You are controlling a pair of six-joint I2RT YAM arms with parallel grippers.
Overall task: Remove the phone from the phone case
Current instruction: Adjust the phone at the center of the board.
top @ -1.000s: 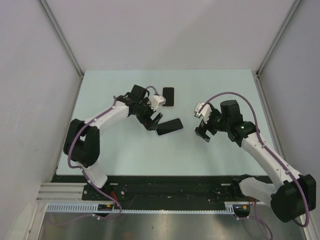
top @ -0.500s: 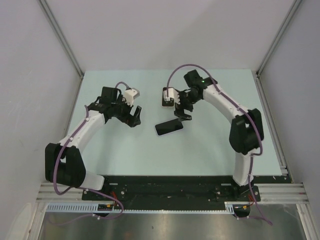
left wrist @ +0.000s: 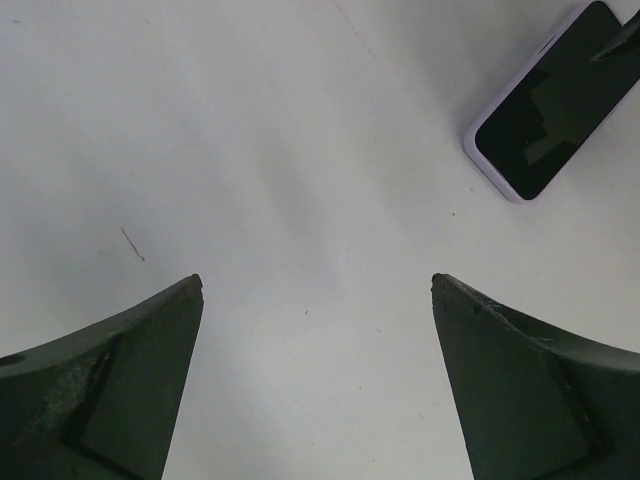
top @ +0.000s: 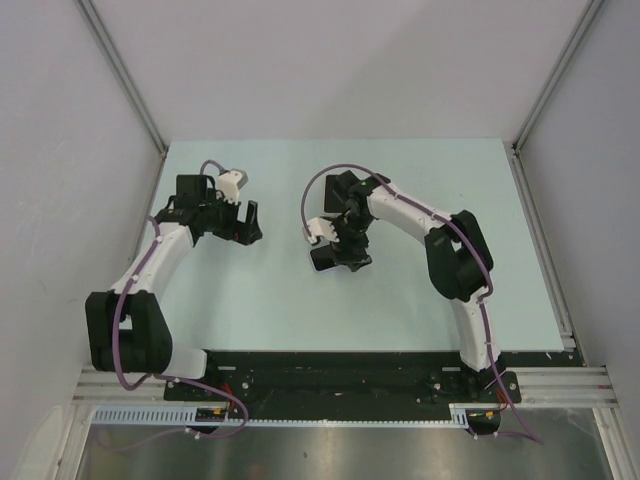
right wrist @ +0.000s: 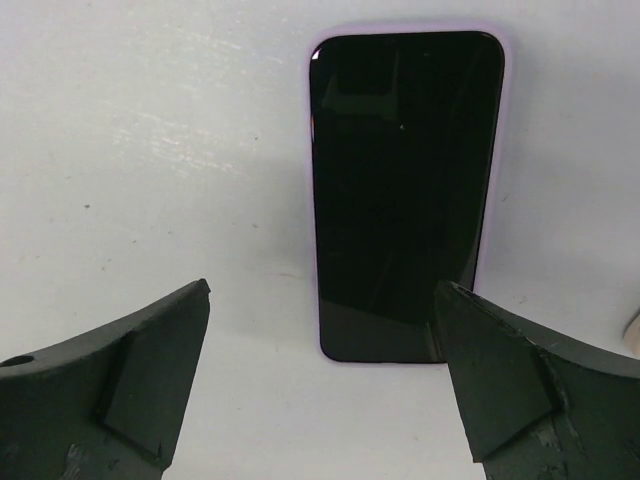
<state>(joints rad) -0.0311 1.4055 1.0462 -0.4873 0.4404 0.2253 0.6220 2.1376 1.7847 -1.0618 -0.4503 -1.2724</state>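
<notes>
Leftmost, on the pale green table (top: 260, 290), the left arm (top: 160, 255) reaches up its own side and bends inward, and the left gripper (top: 247, 222) hangs over bare tabletop with its two dark fingers (left wrist: 120, 380) spread wide and nothing between them. From the left wrist camera the phone (left wrist: 555, 95) shows only at the upper right corner, well apart from that gripper, lying flat with its dark screen up and the lilac rim of the phone case (left wrist: 488, 172) wrapped around its edge. Toward the middle of the table, the phone lies at a slant with only its left end showing from above. The right gripper (top: 350, 255) hovers directly over it, hiding most of it in the overhead view. From the right wrist camera the jaws stand fully apart, gripping nothing, and the phone runs away from the fingertips, set nearer the right finger (right wrist: 540, 390). The phone is in the case. Farther right, the right arm (top: 455, 250) arcs from its base at the near edge up and across to that spot.
</notes>
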